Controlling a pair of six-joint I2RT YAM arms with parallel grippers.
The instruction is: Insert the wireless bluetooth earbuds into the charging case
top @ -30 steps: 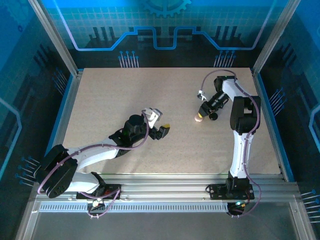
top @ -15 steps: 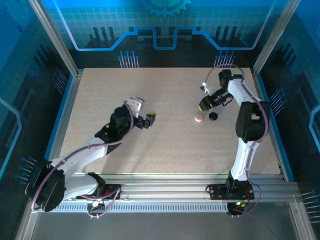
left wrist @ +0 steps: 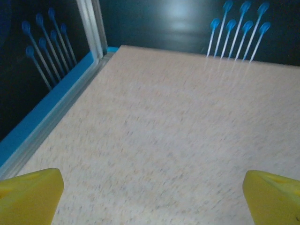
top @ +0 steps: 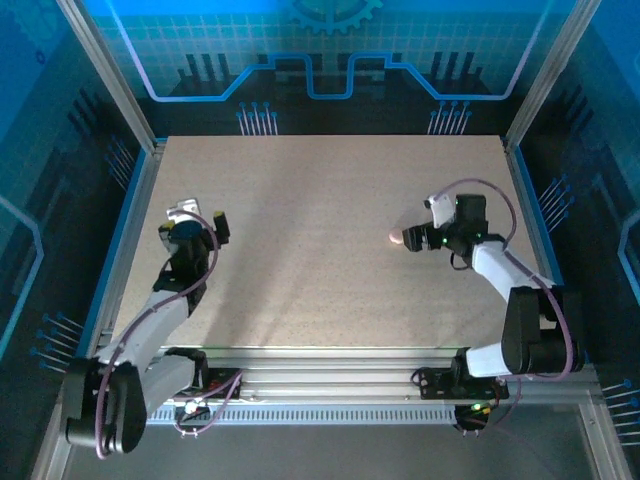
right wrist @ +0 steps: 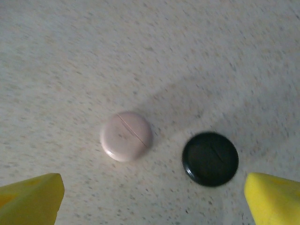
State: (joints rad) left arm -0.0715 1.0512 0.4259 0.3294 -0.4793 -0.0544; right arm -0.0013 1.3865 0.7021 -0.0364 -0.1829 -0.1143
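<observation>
- While the left arm lies along the left side of the table (top: pixel 300 200), the left gripper (top: pixel 212 228) sits near the blue border strip (left wrist: pixel 47 110). Its jaws are spread wide with nothing between them.
- Seen from the left wrist, its two yellow fingertips (left wrist: pixel 28 194) sit in the bottom corners, with bare speckled tabletop ahead of them.
- On the dark wall past that corner, blue pin-shaped graphics (left wrist: pixel 239 28) stand in clusters, a pattern rather than words. The back wall carries a gear outline (top: pixel 330 12) and circuit-like lines.
- Right of centre, the pink charging case (right wrist: pixel 126 136) lies flat and closed. A thin diagonal line crosses its lid, and the faint specks beside the line are too blurred to read.
- Just beside it, apart by a narrow gap, the black charging case (right wrist: pixel 210 159) also lies closed. A short faint mark on its lid is illegible.
- Whether the wireless bluetooth earbuds are inside these closed cases cannot be told.
- The right gripper (right wrist: pixel 152 199) has its jaws wide open and holds nothing.
- Both cases lie ahead of its yellow fingertips (right wrist: pixel 30 197), within the span between them and touching neither. The pink one is nearer the tip at the picture's left, the black one nearer the other.
- From above, this gripper points leftward, with the pink case just beside its tips.
</observation>
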